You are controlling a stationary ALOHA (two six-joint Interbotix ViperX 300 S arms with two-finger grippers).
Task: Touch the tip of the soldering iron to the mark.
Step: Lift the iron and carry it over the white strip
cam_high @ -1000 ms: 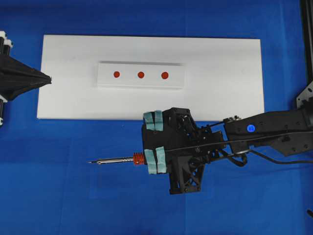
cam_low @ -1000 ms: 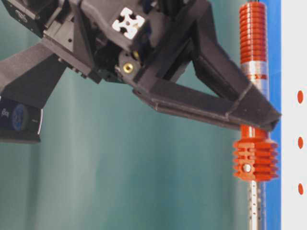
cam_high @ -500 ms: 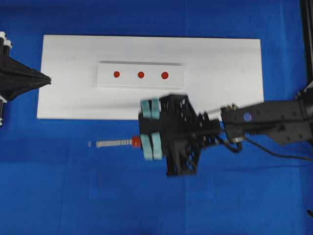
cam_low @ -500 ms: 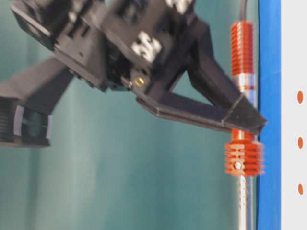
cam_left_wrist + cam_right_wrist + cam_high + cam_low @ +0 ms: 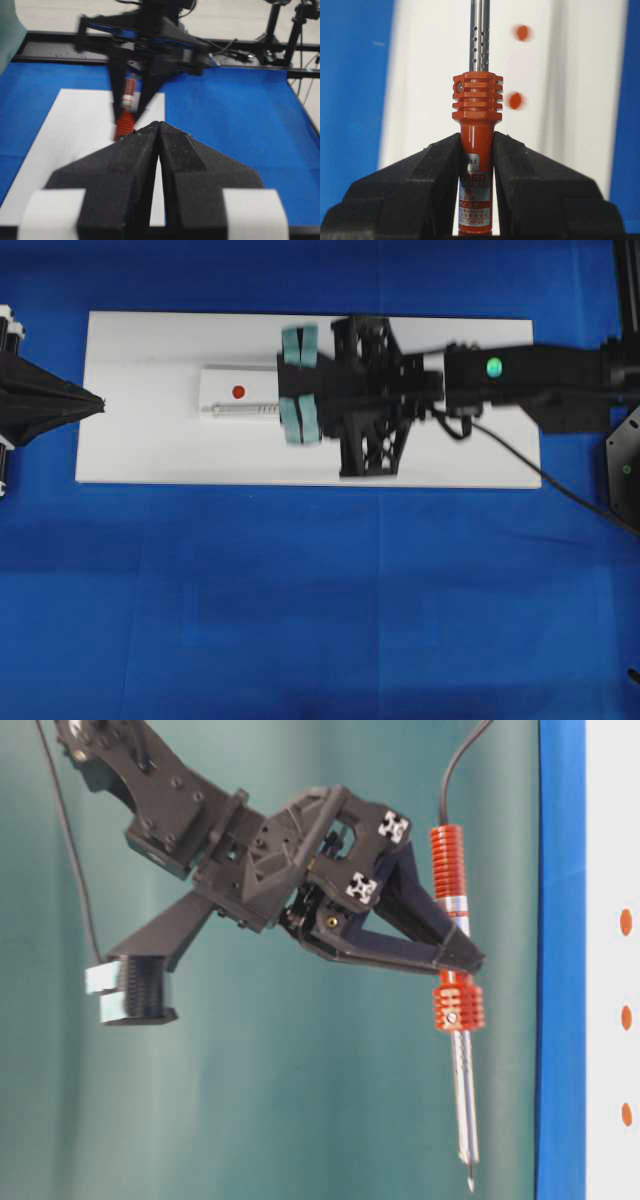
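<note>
My right gripper [image 5: 300, 385] is shut on the red-orange handle of the soldering iron [image 5: 476, 150]. It holds the iron level above the white block [image 5: 225, 390], the silver shaft [image 5: 240, 411] pointing left. The tip [image 5: 470, 1185] hangs clear of the surface, near the block's left end and past the outer dot [image 5: 238, 392]. The mark [image 5: 626, 1017] is the middle of three red dots. Overhead it is hidden under the gripper; in the right wrist view the mark [image 5: 516, 100] lies right of the iron's collar. My left gripper [image 5: 100, 402] is shut and empty at the board's left edge.
The block rests on a white board [image 5: 140, 450] laid over blue cloth [image 5: 300, 600]. The iron's black cord [image 5: 540, 472] trails off to the right. The right arm [image 5: 540, 380] stretches over the board's right half.
My right gripper has carried the iron from over the blue cloth in front of the board to above the block. The left gripper has not moved.
</note>
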